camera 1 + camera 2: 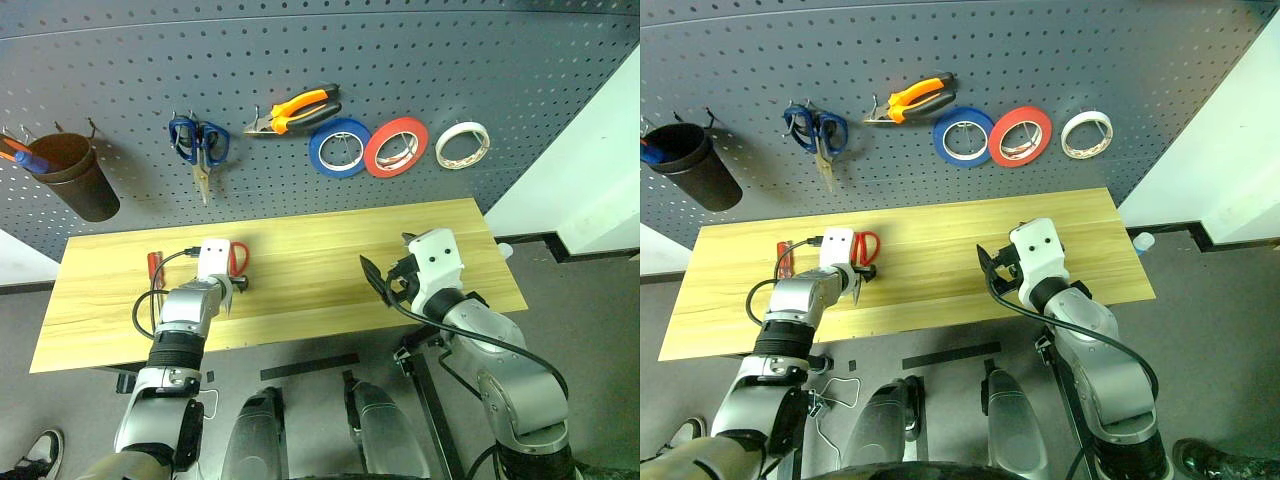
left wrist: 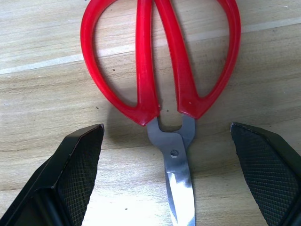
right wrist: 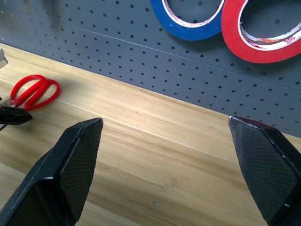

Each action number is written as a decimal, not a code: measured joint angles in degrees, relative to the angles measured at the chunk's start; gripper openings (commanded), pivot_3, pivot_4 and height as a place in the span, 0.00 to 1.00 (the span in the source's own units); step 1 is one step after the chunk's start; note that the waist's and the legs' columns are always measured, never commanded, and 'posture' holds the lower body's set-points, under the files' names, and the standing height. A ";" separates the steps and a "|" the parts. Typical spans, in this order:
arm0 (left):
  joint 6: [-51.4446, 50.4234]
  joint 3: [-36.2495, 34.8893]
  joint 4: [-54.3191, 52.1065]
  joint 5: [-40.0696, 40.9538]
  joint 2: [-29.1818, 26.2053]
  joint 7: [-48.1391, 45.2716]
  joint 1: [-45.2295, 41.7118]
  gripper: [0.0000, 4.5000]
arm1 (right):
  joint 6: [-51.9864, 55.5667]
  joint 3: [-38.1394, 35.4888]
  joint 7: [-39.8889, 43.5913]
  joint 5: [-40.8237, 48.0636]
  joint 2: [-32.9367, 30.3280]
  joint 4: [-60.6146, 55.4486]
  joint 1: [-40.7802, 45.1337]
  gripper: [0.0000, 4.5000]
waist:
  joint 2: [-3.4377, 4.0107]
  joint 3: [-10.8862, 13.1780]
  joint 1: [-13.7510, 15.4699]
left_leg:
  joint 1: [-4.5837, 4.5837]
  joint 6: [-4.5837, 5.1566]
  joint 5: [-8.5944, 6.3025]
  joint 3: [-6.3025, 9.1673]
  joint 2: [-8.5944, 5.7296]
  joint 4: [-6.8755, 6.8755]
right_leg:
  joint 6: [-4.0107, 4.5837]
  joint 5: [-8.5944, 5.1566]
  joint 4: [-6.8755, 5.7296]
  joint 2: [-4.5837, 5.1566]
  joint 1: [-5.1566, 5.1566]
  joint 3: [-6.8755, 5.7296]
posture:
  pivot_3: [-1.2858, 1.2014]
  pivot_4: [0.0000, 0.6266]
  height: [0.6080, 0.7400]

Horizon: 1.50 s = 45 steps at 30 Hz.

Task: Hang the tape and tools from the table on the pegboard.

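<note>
Left gripper [image 2: 176,179] hangs low over the light wooden plank table [image 1: 300,290], its two black fingers spread wide apart, one on each side of the red-handled scissors [image 2: 162,84] with steel blades. Those scissors lie flat on the wood, closed, their pivot and blades between the fingers and their red loops pointing away toward the wall; neither finger touches them. In the head views the loops peek out just beside the gripper's white housing. A short way to the left of that arm, near the table's back edge, lies the small red-handled screwdriver [image 1: 154,267].

Right gripper [image 3: 174,165] is raised above the right half of the table, fingers equally wide apart and empty, facing the large dark grey pegboard [image 1: 420,60] with its grid of small holes.

On the pegboard, left to right, hang a dark brown cup [image 1: 80,175] holding an orange-and-blue-handled tool, blue-handled scissors [image 1: 198,142], the orange-and-black-handled pliers [image 1: 300,108], a blue tape roll [image 1: 338,147], a red tape roll [image 1: 396,146] and the thin cream-white tape roll [image 1: 462,145]. The blue and red rolls overlap slightly at their edges; the cream-white roll hangs just apart from the red one, farthest right.
</note>
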<state>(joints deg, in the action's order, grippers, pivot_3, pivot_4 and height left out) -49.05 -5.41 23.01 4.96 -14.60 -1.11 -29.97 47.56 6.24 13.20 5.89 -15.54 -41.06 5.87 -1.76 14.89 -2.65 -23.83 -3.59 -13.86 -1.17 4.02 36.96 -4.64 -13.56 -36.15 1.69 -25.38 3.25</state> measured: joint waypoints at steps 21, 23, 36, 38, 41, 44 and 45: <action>3.97 1.08 5.07 -0.72 -0.85 -1.64 -1.77 0.32 | 1.00 0.01 -2.73 -0.07 0.24 -1.68 -0.16 1.00 | 0.34 0.35 -0.85 | 0.25 -0.03 -0.01 -0.04 -0.03 -0.48 | -0.04 -0.13 0.18 0.11 0.00 0.01 | 0.49 0.51 0.86; 4.19 1.17 5.25 -1.28 -0.95 -1.22 -1.71 0.24 | 1.00 -0.02 -2.79 -0.07 0.23 -1.70 -0.16 1.00 | 0.33 0.36 -1.19 | 0.40 -0.02 -0.01 0.00 -0.15 -0.77 | -0.03 -0.14 0.22 0.11 0.00 0.07 | 0.49 0.51 0.86; 4.39 1.49 1.98 -2.11 -0.91 -2.08 0.45 0.24 | 0.75 -0.18 -3.22 -0.24 0.15 -1.63 -0.13 1.00 | 0.47 0.47 -1.46 | 0.44 -0.03 0.00 0.08 -0.16 -0.96 | 0.01 -0.24 0.24 0.01 -0.03 0.07 | 0.49 0.46 0.86; 4.28 2.52 -1.66 -2.48 -0.90 -2.57 2.53 0.24 | 0.31 -0.14 -3.23 -0.46 0.15 -1.36 -0.01 1.00 | 0.47 0.47 -1.35 | 0.41 -0.03 0.00 0.08 -0.16 -1.00 | -0.07 -0.28 0.25 0.01 -0.04 0.07 | 0.50 0.45 0.86; 2.16 4.07 -7.82 -3.22 -0.99 -3.34 6.05 0.24 | -0.64 -0.05 -3.21 -0.65 0.16 -0.74 0.78 1.00 | 0.45 0.48 -1.31 | 0.31 -0.05 -0.02 0.08 -0.17 -1.03 | -0.08 -0.26 0.29 0.02 -0.08 0.07 | 0.50 0.42 0.86; 0.64 6.17 -14.27 -4.11 -1.15 -3.80 10.00 0.24 | -1.84 -0.01 -3.16 -0.86 0.16 0.55 1.30 1.00 | 0.42 0.48 -1.28 | 0.20 -0.05 -0.02 0.08 -0.17 -1.07 | -0.03 -0.22 0.39 0.02 -0.13 0.07 | 0.50 0.40 0.86; 0.45 7.01 -16.18 -4.49 -1.10 -3.78 11.28 0.24 | -2.21 -0.04 -3.14 -1.07 0.14 1.09 1.37 1.00 | 0.41 0.48 -1.26 | 0.10 -0.06 -0.02 0.08 -0.17 -1.07 | -0.03 -0.21 0.41 0.02 -0.21 0.06 | 0.50 0.40 0.86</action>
<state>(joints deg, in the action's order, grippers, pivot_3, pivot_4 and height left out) -48.60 1.60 6.83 0.47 -15.70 -4.89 -18.69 45.35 6.20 10.06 4.82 -15.40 -39.97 7.24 -1.35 15.38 -3.91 -23.73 -3.65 -13.88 -1.08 3.84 35.89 -4.66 -13.77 -35.74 1.72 -25.58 3.31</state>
